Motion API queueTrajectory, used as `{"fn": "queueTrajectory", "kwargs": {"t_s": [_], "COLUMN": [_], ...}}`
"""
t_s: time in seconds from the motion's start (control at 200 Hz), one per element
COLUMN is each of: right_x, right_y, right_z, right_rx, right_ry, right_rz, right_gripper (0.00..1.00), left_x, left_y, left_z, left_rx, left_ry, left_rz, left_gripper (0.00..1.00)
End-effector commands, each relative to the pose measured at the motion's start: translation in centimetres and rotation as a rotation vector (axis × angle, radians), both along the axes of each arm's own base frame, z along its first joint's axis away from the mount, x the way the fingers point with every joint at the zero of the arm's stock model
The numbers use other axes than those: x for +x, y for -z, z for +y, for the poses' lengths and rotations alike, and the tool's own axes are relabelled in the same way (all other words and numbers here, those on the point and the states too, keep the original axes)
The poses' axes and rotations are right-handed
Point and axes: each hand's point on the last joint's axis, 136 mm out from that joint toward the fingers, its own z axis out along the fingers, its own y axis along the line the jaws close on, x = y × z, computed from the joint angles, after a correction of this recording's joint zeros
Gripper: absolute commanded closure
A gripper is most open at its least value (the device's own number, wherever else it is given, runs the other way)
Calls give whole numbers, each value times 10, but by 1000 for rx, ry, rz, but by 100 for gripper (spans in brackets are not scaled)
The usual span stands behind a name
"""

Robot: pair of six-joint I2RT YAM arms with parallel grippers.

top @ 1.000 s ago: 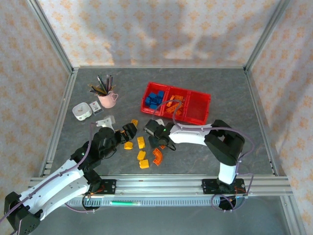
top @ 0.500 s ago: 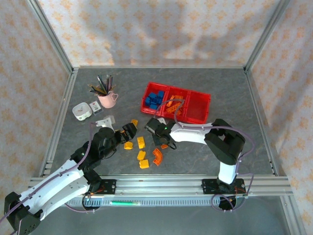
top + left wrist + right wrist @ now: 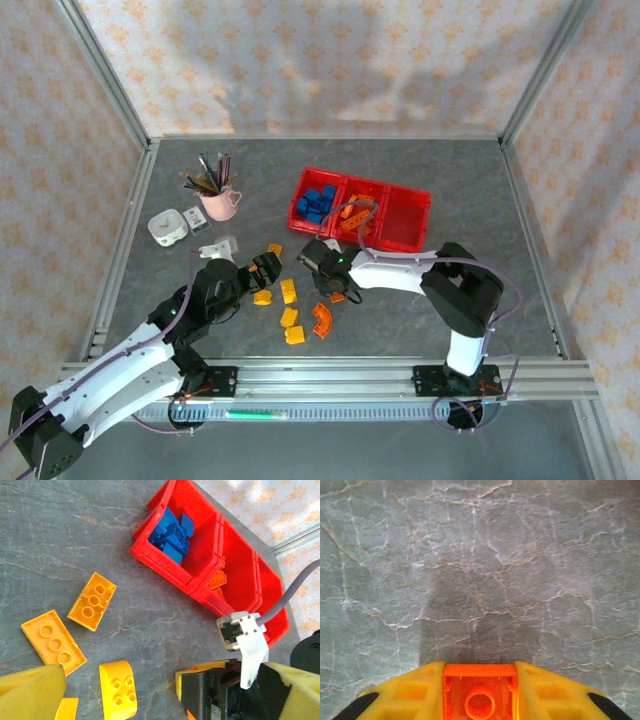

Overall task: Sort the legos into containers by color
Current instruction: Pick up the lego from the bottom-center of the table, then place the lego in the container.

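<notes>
My right gripper (image 3: 480,696) is shut on a small orange lego (image 3: 480,690), seen from its hollow underside just above the grey table. From above, that gripper (image 3: 335,290) sits in the middle of the table, below the red containers (image 3: 405,222). The left container holds blue legos (image 3: 172,532) and the middle one holds orange legos (image 3: 355,215). My left gripper (image 3: 268,268) is open, with nothing between its fingers (image 3: 30,692). Yellow legos (image 3: 92,601) lie just ahead of it. An orange arch (image 3: 322,320) rests nearer the front.
A pink cup of pens (image 3: 218,195) and a small white box (image 3: 166,227) stand at the back left. The right arm's gripper (image 3: 225,690) crowds the space just right of my left fingers. Metal frame rails border the table.
The right gripper's jaws have closed on the orange lego. The left arm has stayed still near the yellow legos.
</notes>
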Motion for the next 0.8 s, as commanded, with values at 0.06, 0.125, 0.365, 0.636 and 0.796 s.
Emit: {"fn": "queueTrajectory", "kwargs": {"t_s": [0.06, 0.125, 0.365, 0.636, 0.796], "right_x": [29, 45, 126, 202, 222], "right_y": [-49, -64, -105, -109, -111], "right_z": [-12, -20, -63, -89, -81], "right_rx": [49, 62, 76, 81, 87], "right_ry": [64, 101, 295, 435, 414], "right_rz": [-92, -122, -244, -309, -316], "right_gripper": [68, 68, 68, 66, 48], "left_x": [8, 10, 26, 47, 53], "left_y": [-17, -19, -28, -34, -35], "left_z": [-10, -13, -35, -58, -64], "left_rx": [-14, -18, -33, -21, -8], "left_ry": [31, 39, 88, 136, 146], "left_rz": [-51, -57, -79, -89, -91], "left_gripper": [1, 1, 1, 1, 1]}}
